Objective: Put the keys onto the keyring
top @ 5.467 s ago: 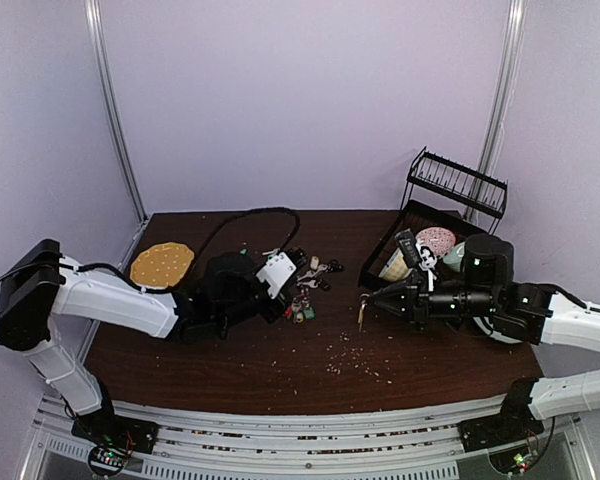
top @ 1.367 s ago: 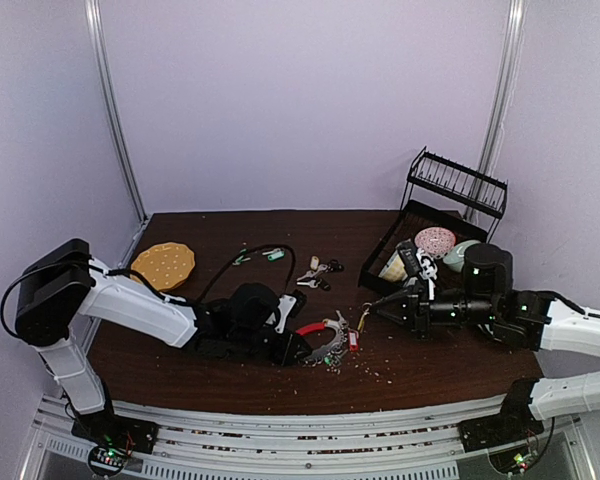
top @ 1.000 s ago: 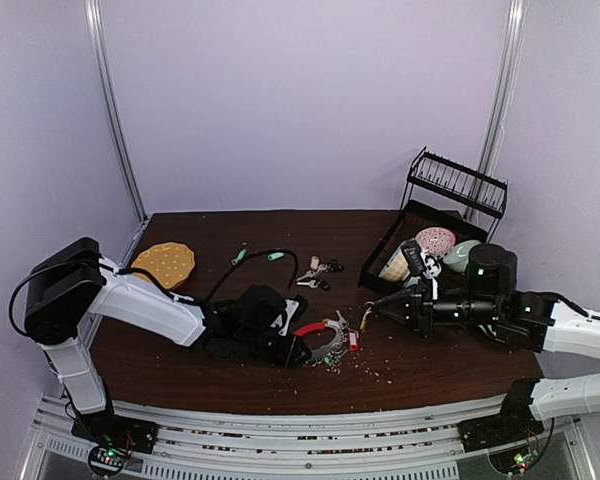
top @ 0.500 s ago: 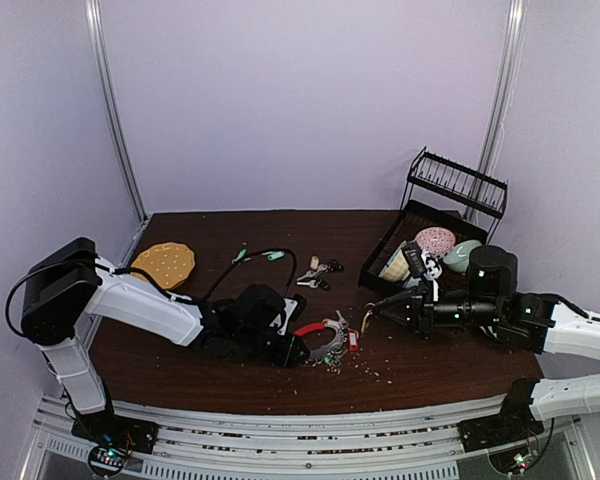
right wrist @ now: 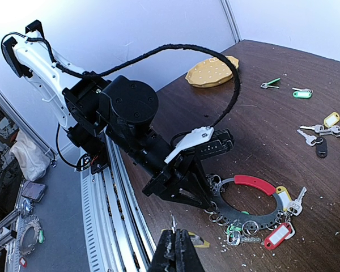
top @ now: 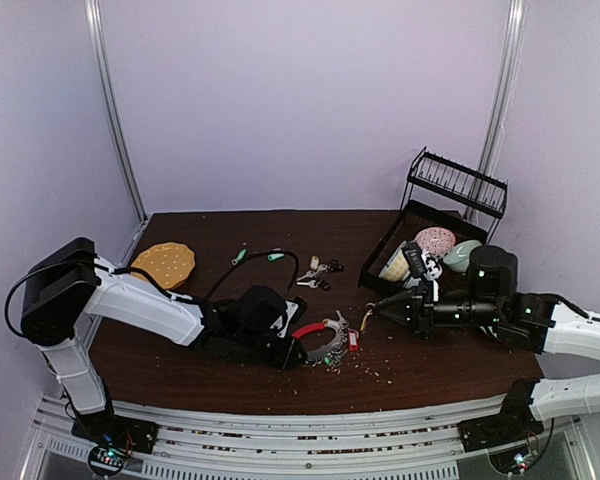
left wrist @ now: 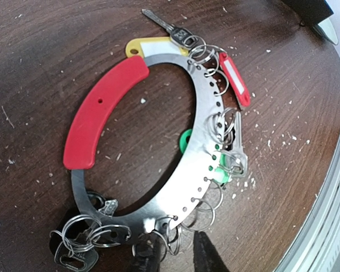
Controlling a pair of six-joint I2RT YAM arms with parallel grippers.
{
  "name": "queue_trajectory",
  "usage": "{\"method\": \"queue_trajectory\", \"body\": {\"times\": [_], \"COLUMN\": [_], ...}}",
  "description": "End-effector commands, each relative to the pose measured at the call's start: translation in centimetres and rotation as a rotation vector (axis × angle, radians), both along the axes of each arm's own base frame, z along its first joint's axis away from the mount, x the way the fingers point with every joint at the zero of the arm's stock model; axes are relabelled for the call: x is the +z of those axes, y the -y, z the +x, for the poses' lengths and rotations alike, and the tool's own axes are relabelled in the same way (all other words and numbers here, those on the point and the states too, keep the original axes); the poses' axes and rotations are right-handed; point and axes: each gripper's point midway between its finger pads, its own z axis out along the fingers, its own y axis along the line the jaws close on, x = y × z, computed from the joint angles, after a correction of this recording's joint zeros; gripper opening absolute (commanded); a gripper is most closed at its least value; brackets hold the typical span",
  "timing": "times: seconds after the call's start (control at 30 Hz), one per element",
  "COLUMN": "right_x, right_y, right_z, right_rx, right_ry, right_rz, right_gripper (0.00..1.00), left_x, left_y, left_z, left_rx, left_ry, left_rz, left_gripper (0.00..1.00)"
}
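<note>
The keyring lies flat on the table, a silver perforated band with a red arc, front middle in the top view. Several keys hang from it on small rings, with a red tag, yellow tag and green tags. My left gripper is low at the ring's near edge, jaws slightly apart around a small split ring. My right gripper is shut on a yellow-tagged key, held above the table just right of the keyring.
Loose keys and green-tagged ones lie further back. A black cable loops behind the left arm. A yellow round dish is at the left, and a black dish rack with cups at the right. Crumbs litter the table.
Since the earliest frame the left arm has come forward, and the keyring now lies at the front middle. Over the last second both arms stay almost still.
</note>
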Motion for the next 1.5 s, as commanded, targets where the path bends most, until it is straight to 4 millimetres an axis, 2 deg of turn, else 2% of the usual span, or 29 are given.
{"method": "queue_trajectory", "body": {"times": [0.0, 0.33, 0.6, 0.9, 1.1, 1.23, 1.47], "right_x": [0.9, 1.0, 1.0, 0.8, 0.9, 0.9, 0.9], "right_y": [0.2, 0.4, 0.4, 0.4, 0.5, 0.5, 0.5], "right_z": [0.1, 0.0, -0.1, -0.1, -0.1, 0.0, 0.0], "right_rx": [-0.007, -0.013, -0.013, -0.013, -0.016, -0.017, -0.018], "right_ry": [0.016, 0.018, 0.019, 0.016, 0.016, 0.018, 0.018], "right_rz": [0.022, 0.027, 0.024, 0.024, 0.024, 0.024, 0.026], "right_gripper": [0.0, 0.0, 0.0, 0.0, 0.0, 0.0, 0.0], "left_x": [1.0, 0.2, 0.5, 0.1, 0.2, 0.6, -0.5], "left_y": [1.3, 1.4, 1.7, 1.2, 1.8, 2.0, 1.3], "left_z": [0.1, -0.1, -0.5, -0.4, -0.7, -1.0, -0.6], "left_rx": [-0.033, -0.043, -0.062, -0.054, -0.075, -0.09, -0.07], "left_ry": [0.028, 0.016, 0.025, 0.03, 0.041, 0.05, 0.051], "left_rz": [-0.032, -0.016, -0.007, 0.041, 0.052, 0.042, 0.108], "left_gripper": [0.19, 0.18, 0.15, 0.19, 0.12, 0.12, 0.13]}}
